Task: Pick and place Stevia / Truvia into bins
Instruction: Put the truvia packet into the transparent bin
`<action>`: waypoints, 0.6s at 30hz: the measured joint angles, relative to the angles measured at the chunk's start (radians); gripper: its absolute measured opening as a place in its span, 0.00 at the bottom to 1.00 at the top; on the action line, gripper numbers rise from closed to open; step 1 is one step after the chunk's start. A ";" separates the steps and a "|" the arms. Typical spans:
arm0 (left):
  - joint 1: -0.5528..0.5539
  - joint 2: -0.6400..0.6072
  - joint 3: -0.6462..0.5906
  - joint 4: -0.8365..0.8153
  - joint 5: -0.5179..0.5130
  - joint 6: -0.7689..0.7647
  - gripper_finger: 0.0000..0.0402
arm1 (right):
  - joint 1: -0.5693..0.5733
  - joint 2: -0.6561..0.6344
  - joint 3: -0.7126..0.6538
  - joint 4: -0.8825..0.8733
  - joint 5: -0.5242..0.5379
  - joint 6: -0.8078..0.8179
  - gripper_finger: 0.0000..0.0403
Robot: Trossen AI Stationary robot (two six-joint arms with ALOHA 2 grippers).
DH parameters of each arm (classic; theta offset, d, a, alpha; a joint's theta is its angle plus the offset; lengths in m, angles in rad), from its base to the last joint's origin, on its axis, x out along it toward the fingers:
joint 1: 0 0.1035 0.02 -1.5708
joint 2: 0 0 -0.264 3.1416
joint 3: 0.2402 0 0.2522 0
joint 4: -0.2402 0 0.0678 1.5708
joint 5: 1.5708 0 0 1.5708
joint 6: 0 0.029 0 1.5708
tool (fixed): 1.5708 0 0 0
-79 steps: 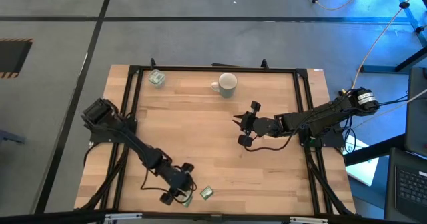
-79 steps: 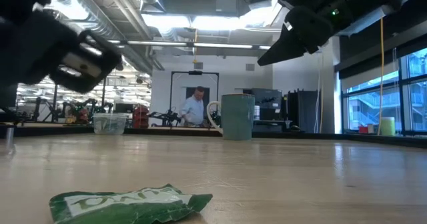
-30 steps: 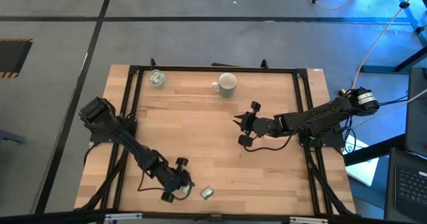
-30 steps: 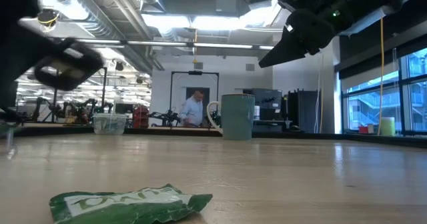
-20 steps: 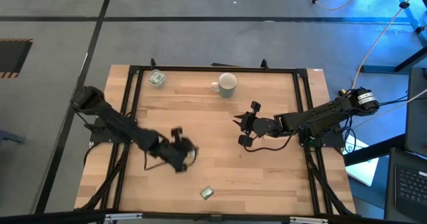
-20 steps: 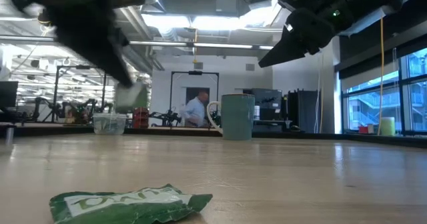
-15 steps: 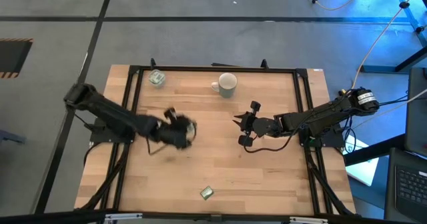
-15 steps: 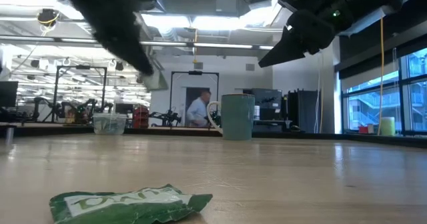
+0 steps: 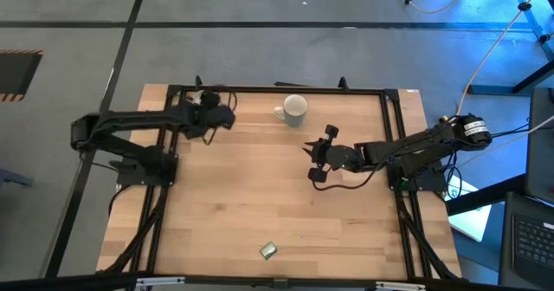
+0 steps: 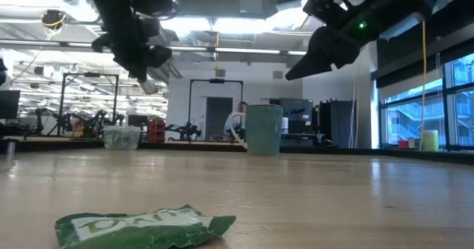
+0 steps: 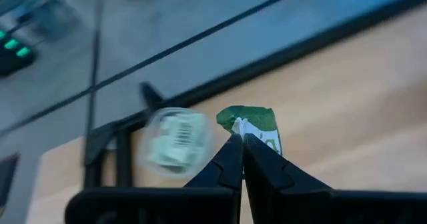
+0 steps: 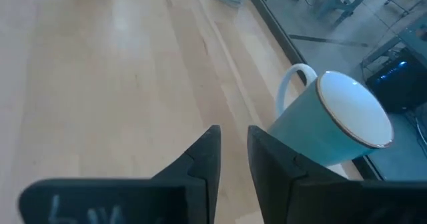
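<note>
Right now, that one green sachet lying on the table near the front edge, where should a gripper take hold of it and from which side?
The sachet lies flat and a little crumpled on the table, with nothing close beside it. Coming straight down from above looks best, fingers across its short width near the middle; the puffed, wrinkled paper there should give something to pinch.

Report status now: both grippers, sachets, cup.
Left gripper shut on sachet, near clear cup. Right gripper open, empty, by mug. One sachet remains on table.
</note>
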 joint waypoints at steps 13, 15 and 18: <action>0.301 0.084 -0.001 0.003 0.004 0.033 0.01 | -0.040 0.045 0.000 -0.001 0.000 -0.001 0.20; 0.328 0.106 -0.001 0.013 0.010 0.033 0.01 | -0.043 0.051 0.000 -0.004 -0.001 -0.001 0.20; 0.369 0.149 -0.001 0.018 0.038 0.035 0.01 | -0.044 0.052 0.000 -0.003 -0.001 -0.001 0.20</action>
